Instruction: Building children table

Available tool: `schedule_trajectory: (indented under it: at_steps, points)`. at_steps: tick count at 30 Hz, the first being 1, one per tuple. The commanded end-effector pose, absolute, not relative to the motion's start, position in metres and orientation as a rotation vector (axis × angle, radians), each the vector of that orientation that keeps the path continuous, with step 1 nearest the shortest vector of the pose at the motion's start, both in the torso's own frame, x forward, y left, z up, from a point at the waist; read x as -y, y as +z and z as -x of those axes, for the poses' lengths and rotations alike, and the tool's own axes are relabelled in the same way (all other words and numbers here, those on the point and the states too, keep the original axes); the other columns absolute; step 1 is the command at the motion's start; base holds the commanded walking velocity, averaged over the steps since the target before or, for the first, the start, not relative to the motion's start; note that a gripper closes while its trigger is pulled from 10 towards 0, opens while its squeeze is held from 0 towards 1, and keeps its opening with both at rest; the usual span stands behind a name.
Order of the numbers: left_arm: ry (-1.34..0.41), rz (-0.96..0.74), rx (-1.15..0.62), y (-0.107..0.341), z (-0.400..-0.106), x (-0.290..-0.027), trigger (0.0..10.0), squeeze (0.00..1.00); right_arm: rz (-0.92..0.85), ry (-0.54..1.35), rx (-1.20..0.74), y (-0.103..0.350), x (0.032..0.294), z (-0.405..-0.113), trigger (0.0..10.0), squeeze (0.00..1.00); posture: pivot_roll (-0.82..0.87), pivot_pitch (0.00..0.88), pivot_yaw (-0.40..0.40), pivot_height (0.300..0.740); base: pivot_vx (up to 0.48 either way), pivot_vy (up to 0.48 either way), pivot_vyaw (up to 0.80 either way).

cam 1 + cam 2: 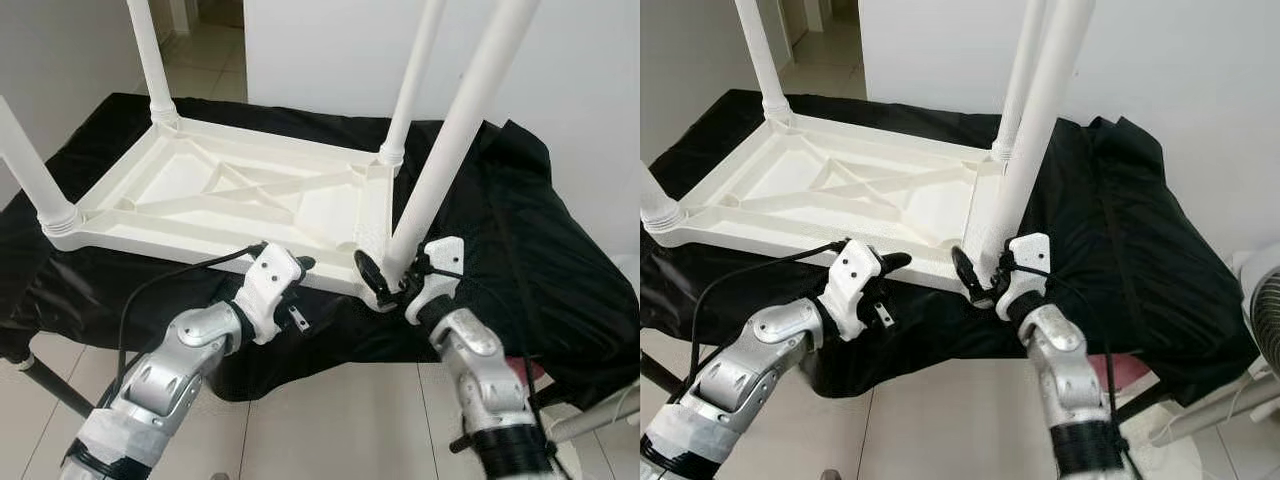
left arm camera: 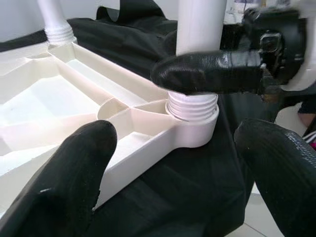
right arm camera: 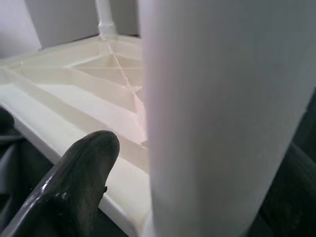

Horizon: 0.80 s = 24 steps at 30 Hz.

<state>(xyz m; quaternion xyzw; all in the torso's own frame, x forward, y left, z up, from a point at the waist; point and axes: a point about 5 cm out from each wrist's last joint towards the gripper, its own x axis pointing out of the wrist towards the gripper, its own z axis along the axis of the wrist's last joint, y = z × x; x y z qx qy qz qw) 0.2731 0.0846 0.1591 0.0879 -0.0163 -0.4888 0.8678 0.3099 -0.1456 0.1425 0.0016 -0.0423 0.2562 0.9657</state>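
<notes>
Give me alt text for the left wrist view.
The right gripper's open fingers are around a white table leg at its threaded base, seated in the corner socket of the upturned white tabletop. The left gripper's fingers stand open in the foreground, over a black cloth.

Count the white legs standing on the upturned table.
4: far-left leg, near-left leg, far-right leg, and near-right leg, between the right tool's open fingers at its corner socket.
</notes>
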Motion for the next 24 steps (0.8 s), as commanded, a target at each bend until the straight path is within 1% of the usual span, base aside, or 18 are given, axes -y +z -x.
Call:
schedule_trajectory:
  at_steps: [1, 5, 9, 11, 13, 14, 15, 16, 18, 19, 23, 24]
  points:
    - [-1.109, -0.197, 0.038, 0.16, -0.27, -0.08, 10.0, 0.0, -0.008, 0.554, 0.07, 0.139, 0.149, -0.314, 10.0, 0.0, 0.0, 0.0, -0.065, 0.74, 0.0, 0.0, 0.0]
    - [-1.11, -0.199, 0.038, 0.16, -0.271, -0.08, 10.0, 0.0, 0.016, 0.588, 0.065, 0.139, 0.15, -0.319, 10.0, 0.0, 0.0, 0.0, -0.063, 0.74, 0.0, 0.0, 0.0]
    - [-1.107, -0.205, 0.042, 0.162, -0.272, -0.081, 10.0, 0.0, 0.103, 0.746, 0.011, 0.135, 0.143, -0.331, 10.0, 0.0, 0.01, 0.0, -0.056, 0.74, 0.0, 0.0, 0.0]
    - [-1.107, -0.206, 0.042, 0.162, -0.272, -0.081, 10.0, 0.0, 0.101, 0.752, 0.003, 0.134, 0.143, -0.334, 10.0, 0.0, 0.01, 0.0, -0.056, 0.74, 0.0, 0.0, 0.0]
    - [-1.106, -0.208, 0.041, 0.162, -0.271, -0.082, 10.0, 0.0, 0.142, 0.773, 0.002, 0.133, 0.141, -0.337, 10.0, 0.0, 0.01, 0.0, -0.056, 0.74, 0.0, 0.0, 0.0]
    - [-1.105, -0.21, 0.041, 0.162, -0.271, -0.082, 10.0, 0.0, 0.147, 0.782, 0.004, 0.133, 0.141, -0.337, 8.6, 0.0, 0.02, 0.0, -0.053, 0.74, 0.0, 0.0, 0.0]
    - [-1.104, -0.213, 0.041, 0.162, -0.272, -0.082, 10.0, 0.0, 0.147, 0.789, 0.005, 0.134, 0.141, -0.338, 8.6, 0.0, 0.02, 0.0, -0.053, 0.74, 0.0, 0.0, 0.0]
    - [-1.103, -0.212, 0.042, 0.163, -0.272, -0.083, 10.0, 0.0, 0.143, 0.788, 0.004, 0.134, 0.141, -0.339, 3.6, 0.0, 0.03, 0.0, -0.059, 0.74, 0.0, 0.0, 0.0]
    - [-1.102, -0.211, 0.043, 0.163, -0.272, -0.083, 10.0, 0.0, 0.141, 0.787, 0.004, 0.134, 0.141, -0.339, 3.6, 0.0, 0.03, 0.0, -0.059, 0.74, 0.0, 0.0, 0.0]
    - [-1.097, -0.208, 0.046, 0.163, -0.273, -0.082, 10.0, 0.0, 0.141, 0.791, 0.001, 0.133, 0.142, -0.339, 0.0, 0.0, 0.03, 0.0, -0.064, 0.74, 0.0, 0.0, 0.0]
    - [-1.091, -0.204, 0.048, 0.164, -0.273, -0.082, 10.0, 0.0, 0.148, 0.799, -0.005, 0.131, 0.142, -0.338, 0.0, 0.0, 0.03, 0.003, -0.064, 0.74, 0.0, 0.0, 0.0]
    - [-1.093, -0.204, 0.046, 0.163, -0.272, -0.082, 10.0, 0.0, 0.127, 0.802, -0.01, 0.13, 0.142, -0.338, 0.0, 0.0, 0.02, 0.004, -0.062, 0.74, 0.0, 0.0, 0.0]
